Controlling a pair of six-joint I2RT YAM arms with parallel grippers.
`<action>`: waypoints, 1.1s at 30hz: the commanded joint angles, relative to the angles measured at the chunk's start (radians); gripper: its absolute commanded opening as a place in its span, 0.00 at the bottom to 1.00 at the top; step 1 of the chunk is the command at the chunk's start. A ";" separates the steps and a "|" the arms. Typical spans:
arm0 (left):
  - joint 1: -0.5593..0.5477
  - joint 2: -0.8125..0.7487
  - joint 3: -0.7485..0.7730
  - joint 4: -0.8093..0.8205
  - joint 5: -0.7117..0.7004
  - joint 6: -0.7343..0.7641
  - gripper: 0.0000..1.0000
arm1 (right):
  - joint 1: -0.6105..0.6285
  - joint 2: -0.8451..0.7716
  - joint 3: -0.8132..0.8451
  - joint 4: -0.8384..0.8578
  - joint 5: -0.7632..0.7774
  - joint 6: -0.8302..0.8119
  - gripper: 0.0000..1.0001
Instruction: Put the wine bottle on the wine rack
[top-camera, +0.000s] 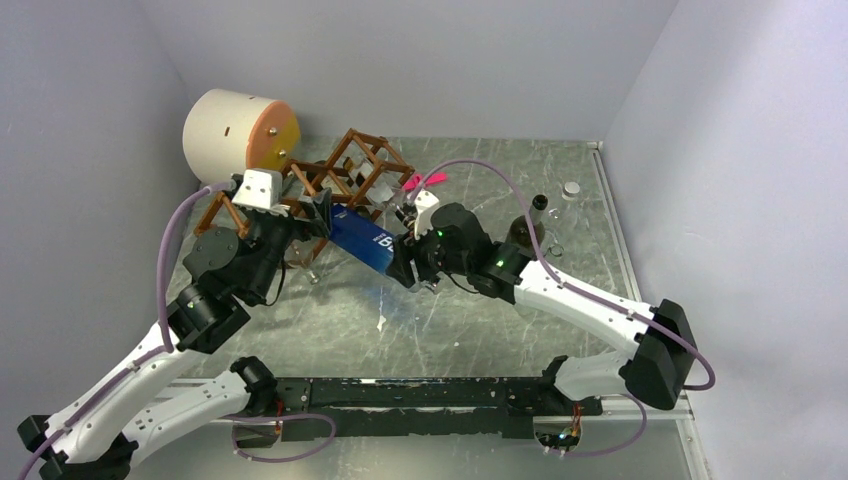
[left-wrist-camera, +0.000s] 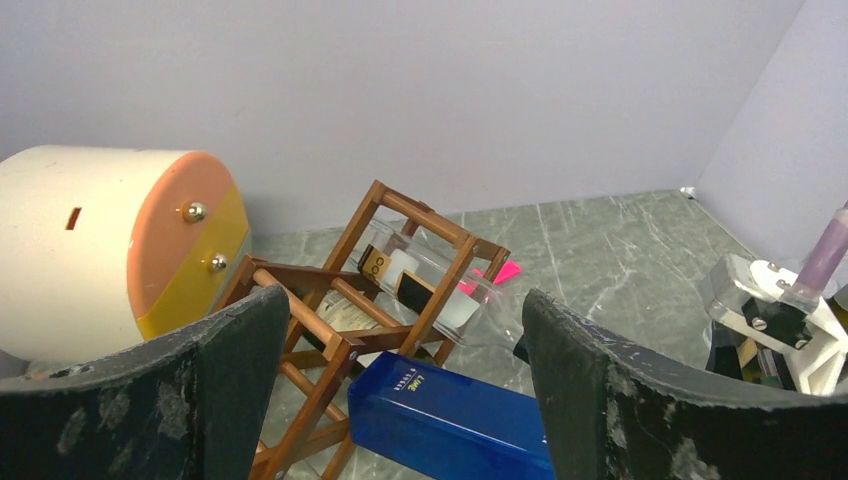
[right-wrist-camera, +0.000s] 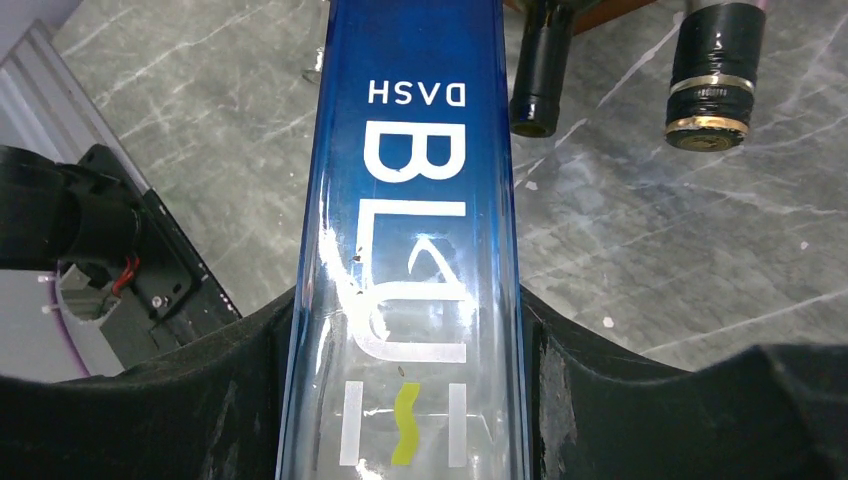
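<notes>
Currently several bottles lie in the wine rack (left-wrist-camera: 430, 222).

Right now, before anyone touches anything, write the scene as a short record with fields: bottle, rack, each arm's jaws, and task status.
bottle: blue bottle, slanted, at the front of the rack
rack: wooden rack, several bottles lying in its cells
right jaws: shut on the blue bottle
left jaws: open, empty, facing the rack
beside rack: cream-and-orange drum
status: blue bottle not yet in a cell
</notes>
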 joint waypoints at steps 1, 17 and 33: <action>-0.004 -0.010 -0.011 0.037 -0.032 0.009 0.90 | 0.004 -0.010 0.031 0.304 0.035 0.071 0.00; -0.005 0.004 0.015 -0.010 -0.040 -0.014 0.91 | 0.048 0.139 0.018 0.551 0.093 0.226 0.00; -0.005 -0.040 0.047 -0.058 0.009 -0.045 0.91 | 0.111 0.374 0.095 0.808 0.265 0.184 0.00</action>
